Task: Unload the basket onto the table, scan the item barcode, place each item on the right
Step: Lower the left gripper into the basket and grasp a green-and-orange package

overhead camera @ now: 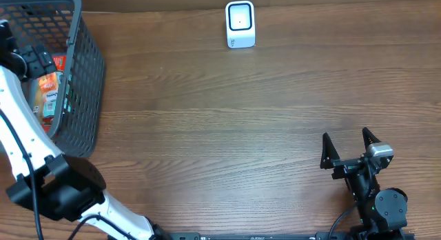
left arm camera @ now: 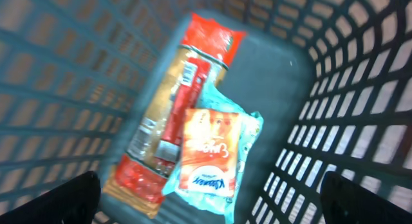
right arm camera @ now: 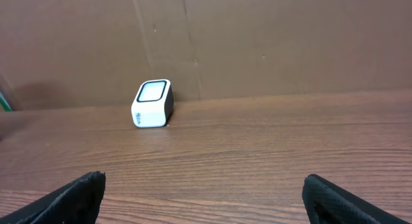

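At left edge of tabletop (overhead camera: 241,130), hovering empty, wide-open left hand (left arm camera: 215,198) over snack packets (left arm camera: 206,153) in basket (overhead camera: 88,74), picking one for scanning; holding right hand (overhead camera: 350,147) open, idle.

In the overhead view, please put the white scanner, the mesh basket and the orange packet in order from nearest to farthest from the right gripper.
Counting from the right gripper:
1. White scanner, at the far side, near the centre.
2. Mesh basket, at the far left; its right wall is the closest part.
3. Orange packet, inside the basket, beyond that wall.
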